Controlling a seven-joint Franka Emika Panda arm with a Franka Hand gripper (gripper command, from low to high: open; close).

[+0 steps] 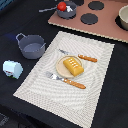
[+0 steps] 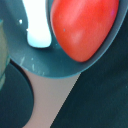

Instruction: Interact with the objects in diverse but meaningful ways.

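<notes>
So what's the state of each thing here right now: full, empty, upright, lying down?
Pot: upright, empty, beside the placemat.
Bread loaf: lying on the plate.
Fork: flat on the placemat.
Knife: flat beside the plate.
Milk carton: on its side.
Tomato: sitting in a grey pan on the toy stove.
Gripper: open, barely visible.

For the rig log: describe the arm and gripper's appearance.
Little can be logged: no arm link, cable or marking shows in the exterior view, and the wrist view shows only part of a dull green finger at its left edge, beside the red tomato in a dark grey pan.
</notes>
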